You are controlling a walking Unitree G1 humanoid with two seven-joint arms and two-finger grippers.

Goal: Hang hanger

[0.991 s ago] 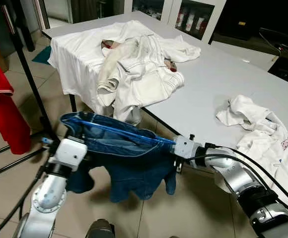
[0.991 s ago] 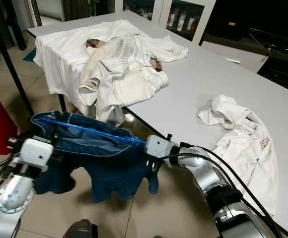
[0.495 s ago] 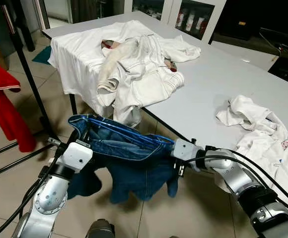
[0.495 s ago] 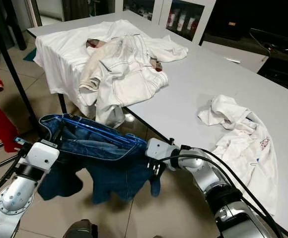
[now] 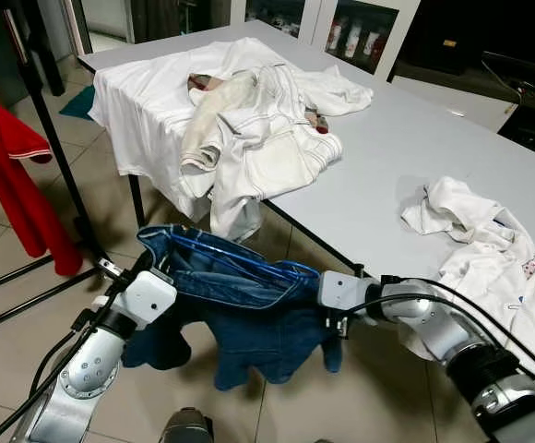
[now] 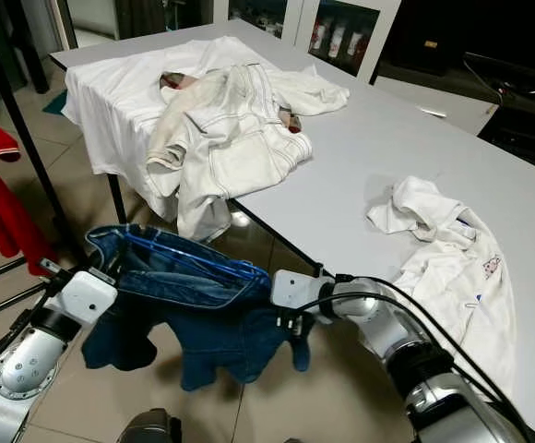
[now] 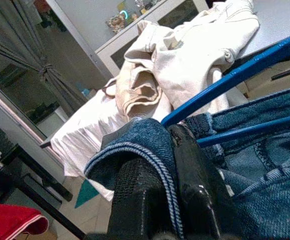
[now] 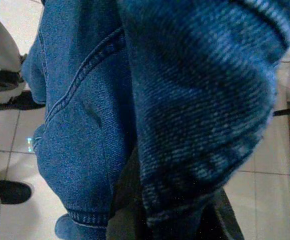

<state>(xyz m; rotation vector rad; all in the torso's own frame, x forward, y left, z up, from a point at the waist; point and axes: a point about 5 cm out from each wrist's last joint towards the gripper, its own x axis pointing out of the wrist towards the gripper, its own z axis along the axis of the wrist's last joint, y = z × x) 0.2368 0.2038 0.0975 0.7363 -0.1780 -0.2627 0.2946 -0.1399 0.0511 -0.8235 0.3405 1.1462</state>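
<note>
- The right gripper [image 5: 315, 297] is buried in denim; its fingers are hidden in the head views, and the right wrist view shows little but blue cloth, so I cannot tell whether they are apart or together.
- The left gripper [image 7: 172, 175] has its two black fingers [image 7: 197, 195] pressed together on the jeans' waistband, with a fold of denim between them.
- The hanger [image 5: 214, 252], blue, lies inside the waist of the jeans [image 5: 249, 318]; only thin blue bars show, and its hook cannot be made out.
- The jeans hang between the two grippers, low over the tiled floor [image 5: 9, 305], just in front of the table's near edge; the legs droop below.
- A black rack pole [image 5: 51, 138] rises to the robot's left, with its foot bars on the floor; the top is cut off by the frame.
- A red garment [image 5: 14, 185] hangs by that pole, partly cut off at the edge.
- On the grey table [image 5: 387, 157], a heap of white clothes [image 5: 249, 120] spills over the far left corner, and another white garment [image 5: 489, 249] lies at the right, near the right arm.
- Glass-door cabinets [image 5: 360, 32] stand behind the table, contents too small to tell.
- In the right wrist view, dark shoes [image 8: 5, 100] stand on the tiles.
</note>
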